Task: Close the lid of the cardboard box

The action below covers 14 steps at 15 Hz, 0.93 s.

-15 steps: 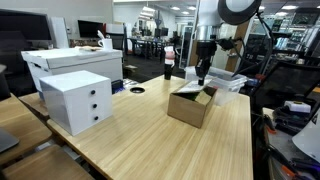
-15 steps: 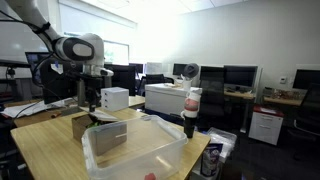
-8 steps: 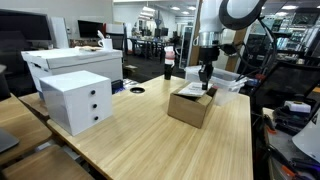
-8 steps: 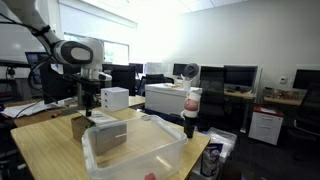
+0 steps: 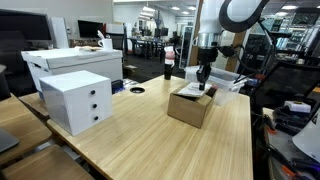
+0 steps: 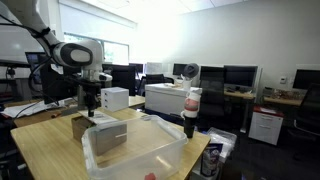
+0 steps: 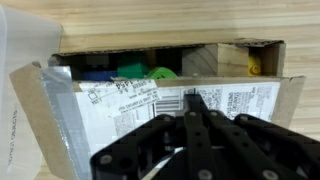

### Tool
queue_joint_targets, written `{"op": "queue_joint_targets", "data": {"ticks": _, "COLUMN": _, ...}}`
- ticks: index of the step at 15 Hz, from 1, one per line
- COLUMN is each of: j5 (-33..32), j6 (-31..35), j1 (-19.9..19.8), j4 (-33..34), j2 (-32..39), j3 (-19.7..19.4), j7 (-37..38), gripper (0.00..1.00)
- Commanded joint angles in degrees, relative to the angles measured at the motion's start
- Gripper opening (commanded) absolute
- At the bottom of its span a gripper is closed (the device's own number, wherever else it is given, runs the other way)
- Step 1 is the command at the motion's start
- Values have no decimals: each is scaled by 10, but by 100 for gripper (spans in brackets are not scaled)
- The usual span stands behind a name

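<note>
The small brown cardboard box (image 5: 190, 108) stands on the wooden table; it also shows in an exterior view (image 6: 79, 126). Its lid (image 5: 190, 91) leans low over the opening, partly closed. In the wrist view the lid (image 7: 120, 105) shows its white label with dark print, and the box (image 7: 230, 58) is still open along the far edge, with green, blue and yellow things inside. My gripper (image 5: 204, 84) (image 6: 90, 110) is shut, fingers together, and its tips (image 7: 195, 98) rest on the lid's labelled face.
A white drawer cabinet (image 5: 76, 100) stands on the table, with a large white box (image 5: 70, 62) behind it. A clear plastic bin (image 6: 135, 150) sits in the foreground, and a bottle (image 6: 190, 112) beside it. The table edge (image 5: 248, 140) is near the box.
My gripper has moved down and over the box, and the lid has dropped lower over the opening. Little has moved in the last half second.
</note>
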Motion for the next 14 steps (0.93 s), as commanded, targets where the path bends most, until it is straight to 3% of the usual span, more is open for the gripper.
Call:
{"op": "queue_joint_targets", "data": {"ticks": 1, "j5": -13, "j6": 49, "j1": -1, "j4": -11, "j2": 22, "j3": 10, "j7": -3, "gripper": 0}}
{"op": "queue_joint_targets", "data": {"ticks": 14, "j5": -34, "j6": 53, "j1": -3, "j4": -24, "j2": 28, "j3": 13, "j7": 0, "gripper": 0}}
